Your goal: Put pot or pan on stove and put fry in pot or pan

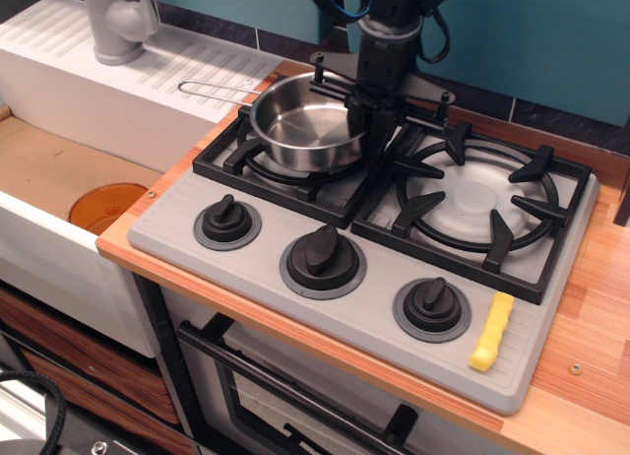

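Observation:
The shiny steel pan (300,130) sits level on the left burner grate (236,160) of the grey stove (256,268). Its wire handle (212,86) points left over the white drainboard. My gripper (366,140) hangs straight down at the pan's right rim, and its narrow fingers look shut on that rim. The yellow crinkle-cut fry (492,332) lies on the stove's front right corner, right of the third knob (431,305) and far from the gripper. The right burner (477,204) is bare.
A white drainboard (118,91) and a grey faucet (116,22) stand at the back left. A sink basin with an orange disc (106,207) lies to the left. A wooden counter (591,307) borders the stove on the right. The oven door handle (295,396) is below.

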`<action>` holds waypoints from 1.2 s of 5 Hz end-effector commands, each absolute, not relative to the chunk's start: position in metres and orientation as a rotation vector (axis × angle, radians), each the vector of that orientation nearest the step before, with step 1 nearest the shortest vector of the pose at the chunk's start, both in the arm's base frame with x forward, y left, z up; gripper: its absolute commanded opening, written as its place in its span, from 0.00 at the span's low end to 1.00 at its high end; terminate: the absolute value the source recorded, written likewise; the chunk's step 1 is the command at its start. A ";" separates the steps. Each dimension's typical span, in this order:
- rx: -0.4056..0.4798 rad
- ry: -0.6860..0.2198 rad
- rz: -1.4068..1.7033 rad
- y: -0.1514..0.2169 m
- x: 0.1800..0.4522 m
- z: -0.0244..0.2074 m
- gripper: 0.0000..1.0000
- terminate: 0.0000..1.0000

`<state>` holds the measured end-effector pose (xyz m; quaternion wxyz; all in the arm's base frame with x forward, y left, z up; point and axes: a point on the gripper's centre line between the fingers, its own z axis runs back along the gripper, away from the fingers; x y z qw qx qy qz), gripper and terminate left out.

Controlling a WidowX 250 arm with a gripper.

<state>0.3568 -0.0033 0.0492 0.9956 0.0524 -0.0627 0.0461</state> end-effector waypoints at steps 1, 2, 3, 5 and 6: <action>0.119 -0.209 0.112 -0.019 0.373 0.109 0.00 0.00; 0.118 -0.194 0.122 -0.032 0.370 0.118 0.00 0.00; 0.130 -0.194 0.136 -0.049 0.366 0.121 0.00 0.00; 0.147 -0.209 0.168 -0.093 0.361 0.116 0.00 0.00; 0.153 -0.226 0.180 -0.109 0.364 0.108 0.00 0.00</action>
